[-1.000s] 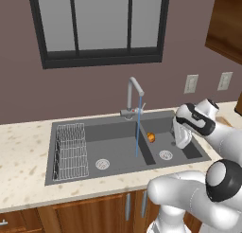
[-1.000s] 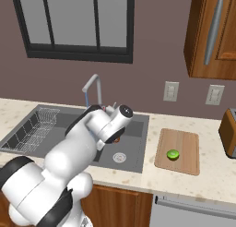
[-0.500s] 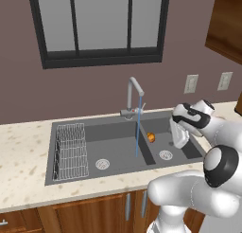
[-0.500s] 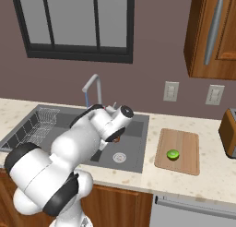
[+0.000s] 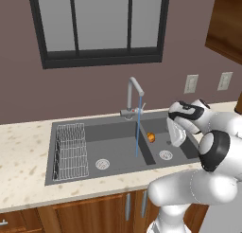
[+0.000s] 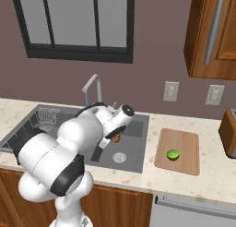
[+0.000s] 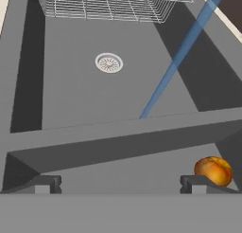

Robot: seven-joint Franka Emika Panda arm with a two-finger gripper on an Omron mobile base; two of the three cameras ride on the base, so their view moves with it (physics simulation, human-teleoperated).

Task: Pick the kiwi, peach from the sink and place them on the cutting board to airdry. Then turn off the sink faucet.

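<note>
**Kitchen sink, arm reaching over the right basin**

Speckled beige counter [image 5: 23, 147] under a dark-framed window, with the dark grey sink [image 5: 113, 151] set in it. The arm bends forward and down, with the end effector [image 7: 120, 183] above the right-hand basin, jaws spread wide and holding nothing. The peach [image 7: 213, 170] sits below the fingertips, near the divider. Water runs from the sink faucet [image 5: 133, 94] into the other basin. The kiwi [image 6: 173, 154] is already on the cutting board [image 6: 184, 143].
</note>
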